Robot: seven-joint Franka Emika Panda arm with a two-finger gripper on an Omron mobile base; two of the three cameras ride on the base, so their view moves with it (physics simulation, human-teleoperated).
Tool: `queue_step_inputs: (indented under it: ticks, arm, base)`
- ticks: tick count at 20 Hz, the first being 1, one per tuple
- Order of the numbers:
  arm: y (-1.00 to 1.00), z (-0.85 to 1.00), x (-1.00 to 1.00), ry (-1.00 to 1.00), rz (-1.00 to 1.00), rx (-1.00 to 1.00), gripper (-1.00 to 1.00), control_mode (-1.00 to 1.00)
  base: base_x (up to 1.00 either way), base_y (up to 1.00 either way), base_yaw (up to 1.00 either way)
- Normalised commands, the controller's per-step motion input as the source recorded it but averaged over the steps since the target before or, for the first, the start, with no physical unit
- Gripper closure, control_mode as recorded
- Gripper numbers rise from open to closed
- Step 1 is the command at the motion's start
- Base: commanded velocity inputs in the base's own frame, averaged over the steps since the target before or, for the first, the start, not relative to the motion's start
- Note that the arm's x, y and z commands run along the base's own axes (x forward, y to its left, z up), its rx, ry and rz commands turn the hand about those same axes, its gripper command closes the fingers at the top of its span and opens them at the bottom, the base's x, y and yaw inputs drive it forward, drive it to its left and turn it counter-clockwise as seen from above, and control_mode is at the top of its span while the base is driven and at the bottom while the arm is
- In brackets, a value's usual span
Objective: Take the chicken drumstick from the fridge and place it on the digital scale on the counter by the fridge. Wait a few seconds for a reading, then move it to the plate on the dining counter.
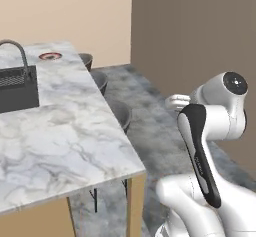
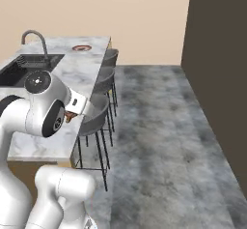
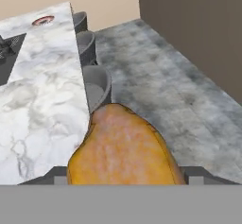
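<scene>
Here, my claw (image 3: pixel 124 178) clamping the drumstick (image 3: pixel 124 147) beside the counter (image 1: pixel 60 131), hand view showing meat up close, base views showing the far plate (image 1: pixel 50 56), stools (image 2: pixel 96 109).

Ahead of me, at twelve o'clock, a plain beige wall (image 2: pixel 144 20) closes the room, and a flat dark brown wall (image 2: pixel 219 68) runs along my three o'clock side. The floor (image 2: pixel 159 141) between them is mottled grey stone. At about ten o'clock, grey round stools (image 2: pixel 99 109) on thin black legs stand in a row beside the long marble table (image 1: pixel 60 131), lit evenly.
</scene>
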Motion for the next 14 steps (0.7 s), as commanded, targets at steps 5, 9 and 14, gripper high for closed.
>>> queue_step_inputs:
  ticks: [5, 9, 14]
  arm:
    - [0.00, 0.00, 0.00, 0.00, 0.00, 0.00, 1.00, 1.00]
    - [0.00, 0.00, 0.00, 0.00, 0.00, 0.00, 1.00, 1.00]
    - [0.00, 0.00, 0.00, 0.00, 0.00, 0.00, 1.00, 1.00]
  base:
    - [0.55, -1.00, 0.16]
    - [0.64, -1.00, 0.39]
    - [0.74, -0.83, 0.52]
